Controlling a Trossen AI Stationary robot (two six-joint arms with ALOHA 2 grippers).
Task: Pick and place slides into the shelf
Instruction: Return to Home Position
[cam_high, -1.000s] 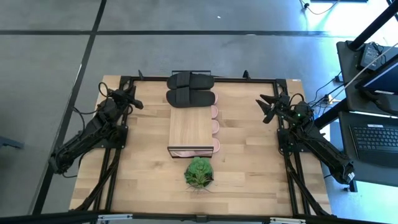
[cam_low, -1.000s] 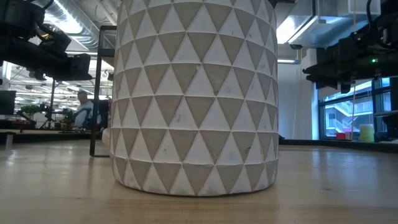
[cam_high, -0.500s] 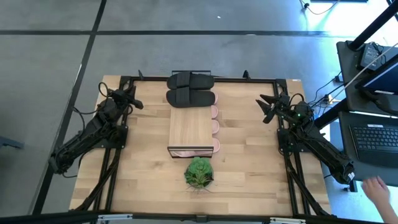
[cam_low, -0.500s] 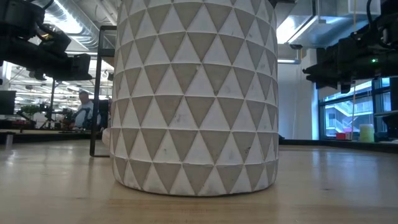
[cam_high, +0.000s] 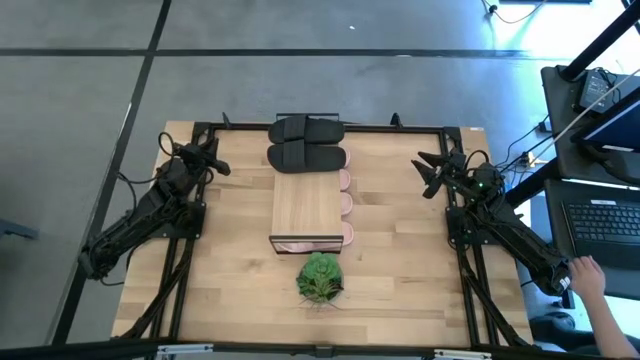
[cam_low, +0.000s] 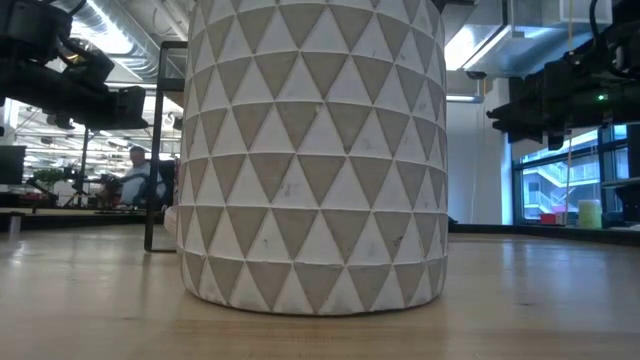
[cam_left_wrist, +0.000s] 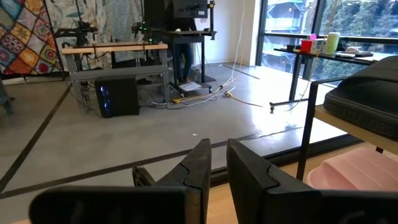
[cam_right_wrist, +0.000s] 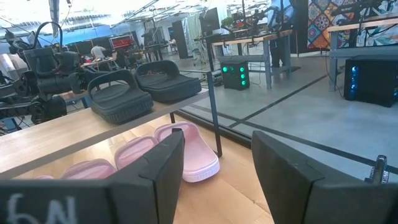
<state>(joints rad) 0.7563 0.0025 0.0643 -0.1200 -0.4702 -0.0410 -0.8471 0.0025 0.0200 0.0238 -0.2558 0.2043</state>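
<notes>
The shelf (cam_high: 307, 210) stands mid-table on its dark frame. Two black slides (cam_high: 307, 128) (cam_high: 307, 157) lie side by side on the far end of its plank top. Pale pink slides sit on the table under the plank, their ends poking out at the right side (cam_high: 345, 205) and near end (cam_high: 310, 243). My left gripper (cam_high: 213, 160) hangs near the far left corner with its fingers almost together, empty. My right gripper (cam_high: 430, 172) hangs near the far right corner, about half open and empty. The right wrist view shows black slides (cam_right_wrist: 121, 93) above pink slides (cam_right_wrist: 186, 152).
A green plant (cam_high: 320, 277) in a white triangle-patterned pot (cam_low: 312, 150) stands just near of the shelf and fills the low view. Bare tabletop (cam_high: 230, 270) lies left and right of the shelf. A person's hand (cam_high: 588, 272) shows beyond the near right corner.
Both arms and all slides have kept still. A person's hand has come into the high view beyond the table's near right corner and moved up toward the right arm's base.
</notes>
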